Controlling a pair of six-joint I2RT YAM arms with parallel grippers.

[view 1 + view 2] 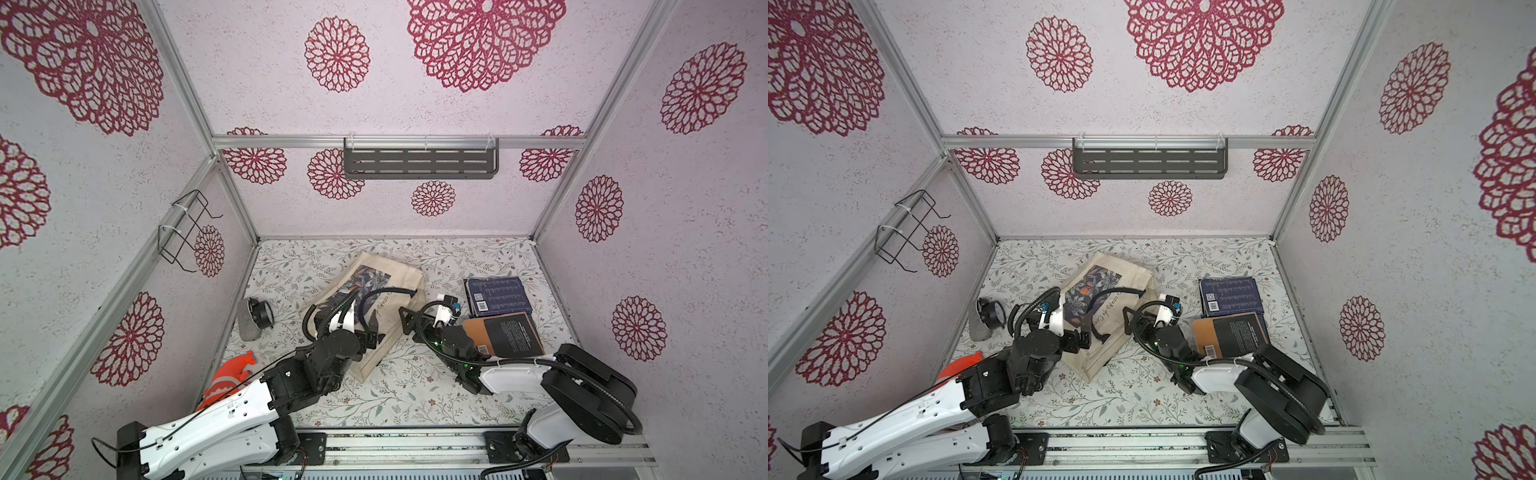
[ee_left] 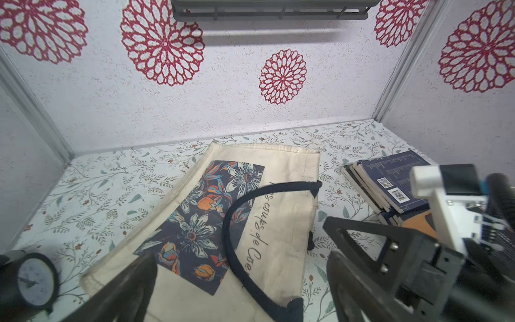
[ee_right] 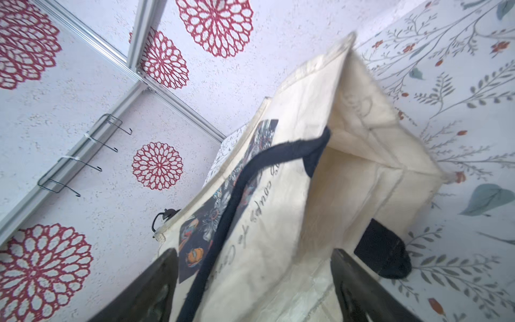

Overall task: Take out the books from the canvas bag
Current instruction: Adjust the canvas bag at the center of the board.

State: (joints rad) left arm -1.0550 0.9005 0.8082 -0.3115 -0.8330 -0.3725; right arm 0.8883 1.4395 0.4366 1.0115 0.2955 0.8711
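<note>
Bag (image 3: 320,181) interior shows in rt wrist only.

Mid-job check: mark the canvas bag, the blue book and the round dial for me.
canvas bag (image 1: 404,272): a top view, bare cream fabric near its far corner.
blue book (image 1: 496,293): a top view, middle of its back cover.
round dial (image 2: 36,278): left wrist view, the pale face.

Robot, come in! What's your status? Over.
Left claw open, right claw open, both at the bag. Books out, piled beside it. Bag flat, looks empty. Nothing in the way.
</note>
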